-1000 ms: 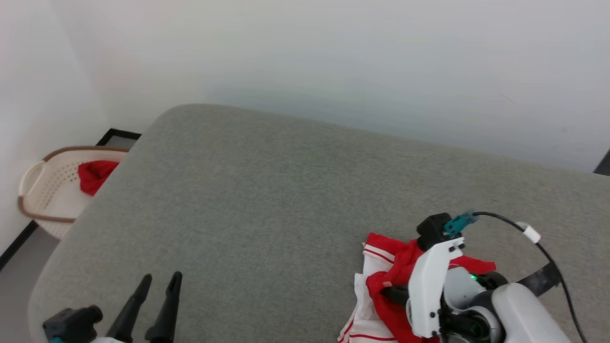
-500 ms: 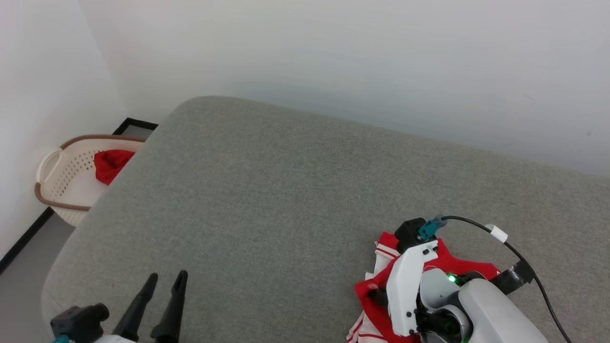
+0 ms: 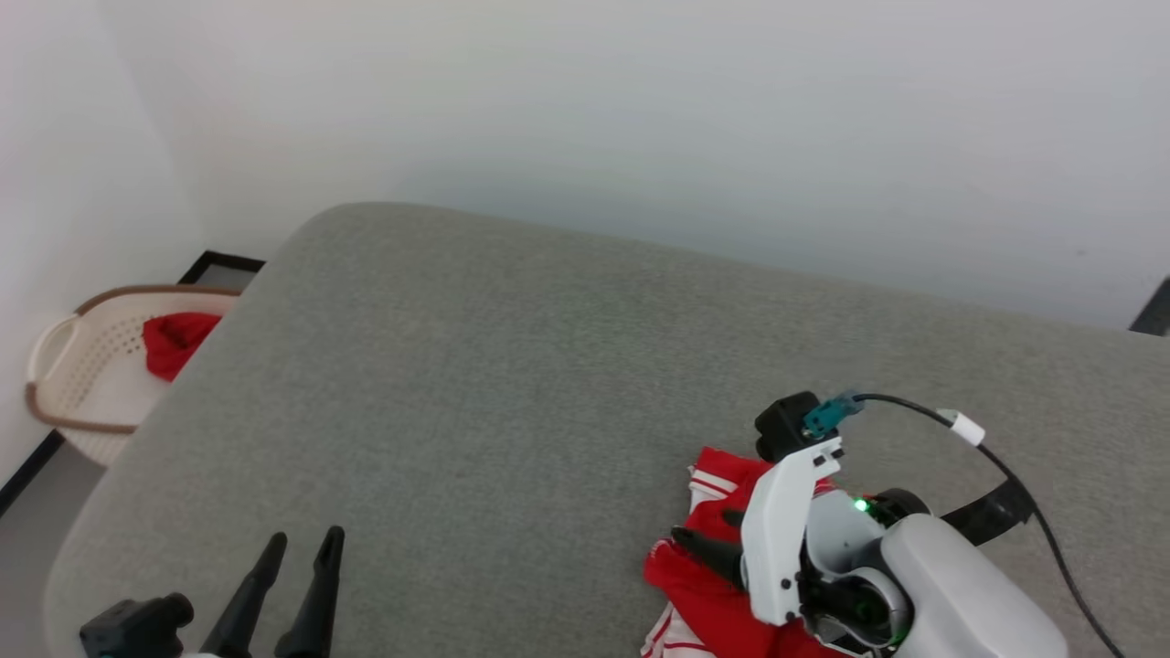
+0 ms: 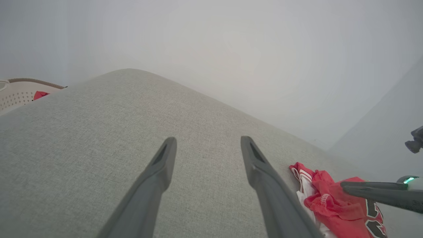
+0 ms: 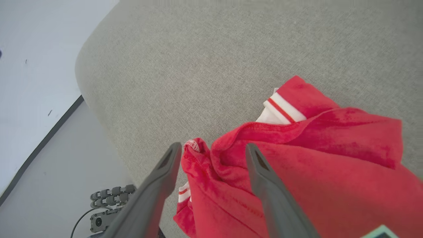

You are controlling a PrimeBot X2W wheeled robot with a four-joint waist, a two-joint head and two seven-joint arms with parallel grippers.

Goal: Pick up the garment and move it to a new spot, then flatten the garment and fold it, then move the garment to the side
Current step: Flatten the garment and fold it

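Note:
The garment is a red jersey with white striped trim, lying crumpled on the grey cushioned surface near its front right. My right gripper hovers right over it with its jaws wide open. In the right wrist view a ridge of the garment lies loosely between and under the spread fingers of the right gripper. My left gripper stands open at the front left, nothing between its fingers. The left wrist view shows the left gripper over bare cushion, with the garment off to the right.
A cream laundry basket with a red cloth in it stands on the floor beyond the surface's left edge. White walls close the back. The surface's rounded edge drops to a grey floor, where a small cabled device lies.
My right gripper has opened and let go of the garment, which now lies bunched on the surface. The head camera swung slightly. The left gripper has kept its place.

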